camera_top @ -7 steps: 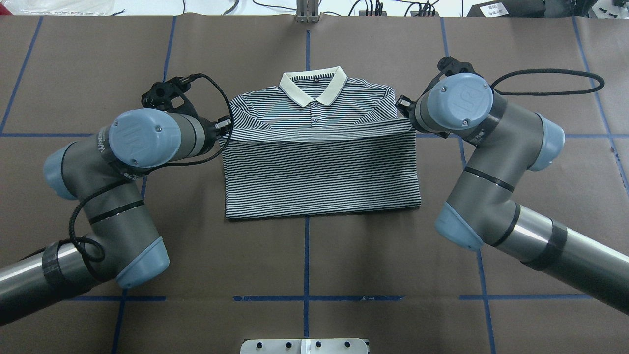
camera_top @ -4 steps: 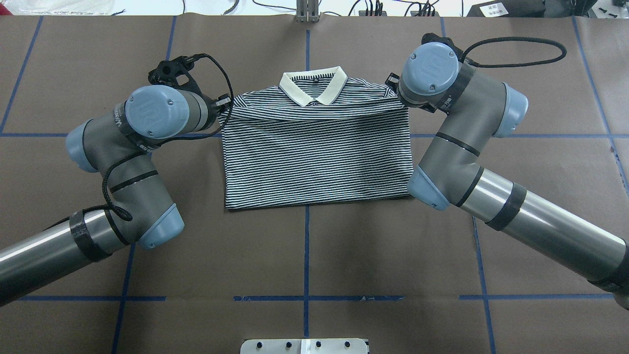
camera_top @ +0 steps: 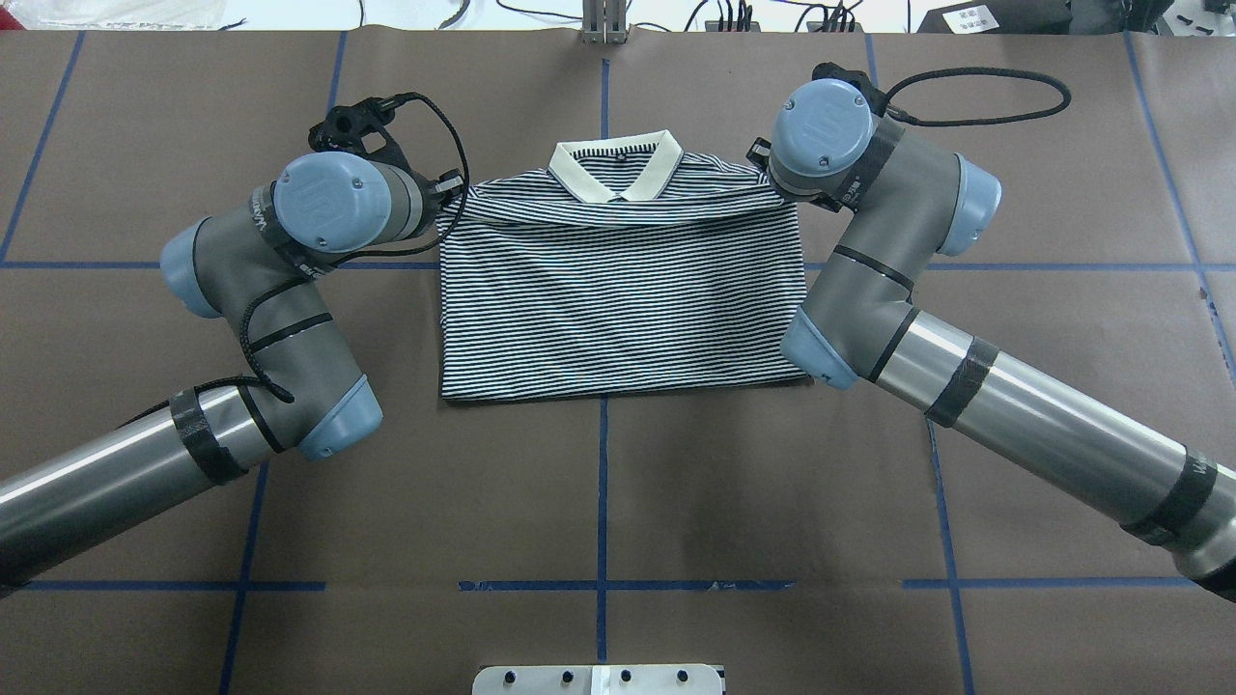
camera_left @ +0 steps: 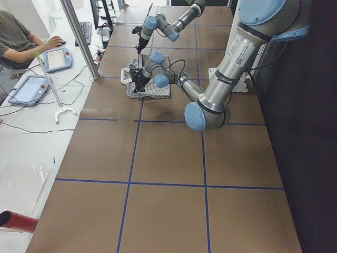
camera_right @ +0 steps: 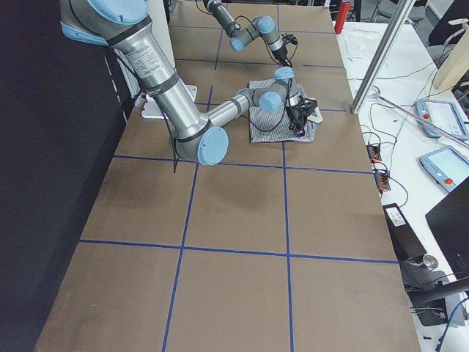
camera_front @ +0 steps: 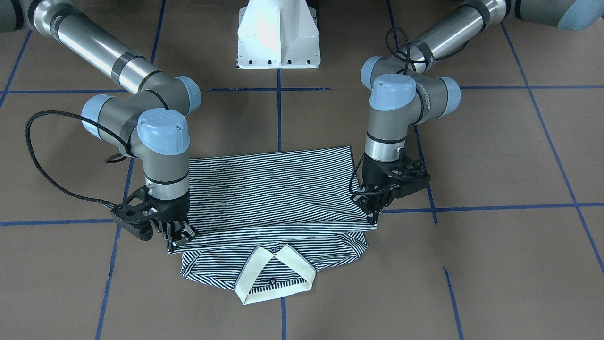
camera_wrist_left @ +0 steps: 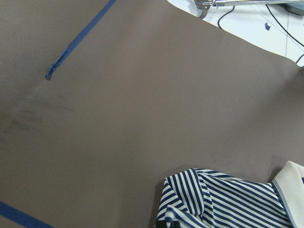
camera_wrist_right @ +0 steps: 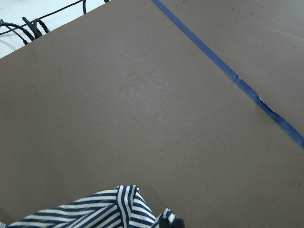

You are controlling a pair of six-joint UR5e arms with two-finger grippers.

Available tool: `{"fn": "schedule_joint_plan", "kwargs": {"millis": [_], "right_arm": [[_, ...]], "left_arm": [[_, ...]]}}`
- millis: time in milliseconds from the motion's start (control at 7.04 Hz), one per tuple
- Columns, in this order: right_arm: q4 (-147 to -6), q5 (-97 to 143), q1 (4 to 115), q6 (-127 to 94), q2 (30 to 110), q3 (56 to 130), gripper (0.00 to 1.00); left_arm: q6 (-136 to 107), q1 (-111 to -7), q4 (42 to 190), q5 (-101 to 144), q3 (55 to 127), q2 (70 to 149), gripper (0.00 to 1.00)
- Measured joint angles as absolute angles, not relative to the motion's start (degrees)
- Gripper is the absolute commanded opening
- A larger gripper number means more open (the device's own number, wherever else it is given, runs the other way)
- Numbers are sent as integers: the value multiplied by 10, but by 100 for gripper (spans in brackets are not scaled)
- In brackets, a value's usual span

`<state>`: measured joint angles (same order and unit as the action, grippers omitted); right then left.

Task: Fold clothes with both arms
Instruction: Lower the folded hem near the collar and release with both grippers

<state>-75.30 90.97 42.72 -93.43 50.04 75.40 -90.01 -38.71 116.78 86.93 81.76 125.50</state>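
Note:
The navy-and-white striped polo shirt [camera_top: 618, 309] lies flat mid-table, its lower half doubled over toward the cream collar [camera_top: 615, 174]. My left gripper [camera_top: 444, 201] is shut on the left corner of the doubled edge, just below the shoulder. My right gripper [camera_top: 775, 183] is shut on the right corner. The front-facing view shows the left gripper [camera_front: 373, 210] and right gripper [camera_front: 177, 238] pinching that edge low over the shirt [camera_front: 273, 189], the collar [camera_front: 276, 274] just beyond it. Each wrist view shows a striped shirt corner [camera_wrist_left: 223, 199] [camera_wrist_right: 95, 209] on brown paper.
Brown paper with blue tape lines [camera_top: 603, 502] covers the table. The white pedestal base [camera_front: 278, 33] stands at the robot's side. Cables and a metal post [camera_top: 603, 24] line the far edge. A seated person [camera_left: 18, 37] with tablets is beyond the table.
Both grippers have carried the doubled edge away from the robot toward the collar. The fold now covers the buttons and most of the chest, and both arms reach further forward.

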Motion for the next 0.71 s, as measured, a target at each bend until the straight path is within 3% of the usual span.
{"fn": "schedule_joint_plan", "kwargs": {"millis": [711], "right_arm": [[-744, 910, 432, -934, 481, 725, 0]], "left_arm": [[-900, -394, 1183, 870, 801, 1255, 0]]}}
